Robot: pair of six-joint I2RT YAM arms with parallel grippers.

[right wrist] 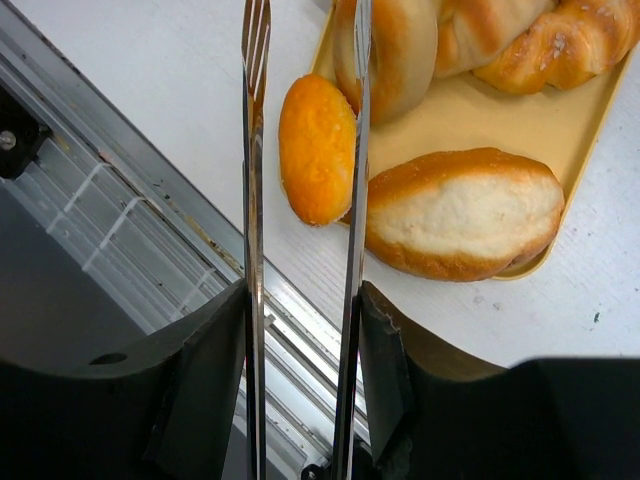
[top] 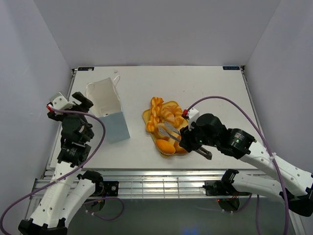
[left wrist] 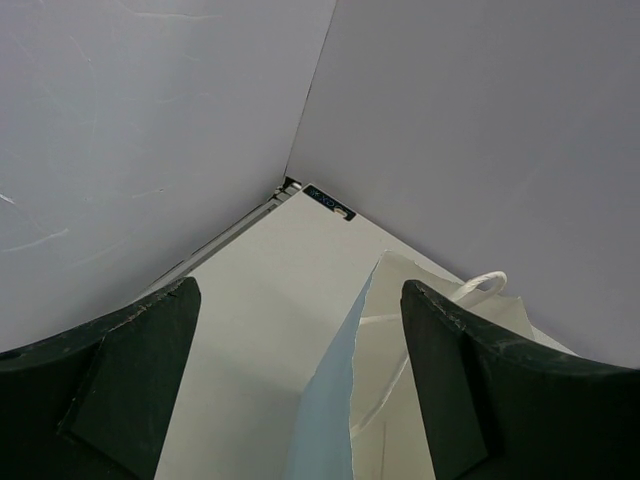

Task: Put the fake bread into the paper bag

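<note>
The right end effector is clenched on tongs whose arms flank an orange oval roll, lying lengthwise along them on the yellow tray; the left end effector is released, just left of the upright paper bag.

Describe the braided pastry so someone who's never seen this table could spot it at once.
On the white table, find the flat yellow tray of golden toy pastries, right of the boxy white paper bag. The braided twist lies along the tray's edge nearest the bag. It alone is plaited like rope, longer and slimmer than the croissants and oval rolls beside it.
</note>
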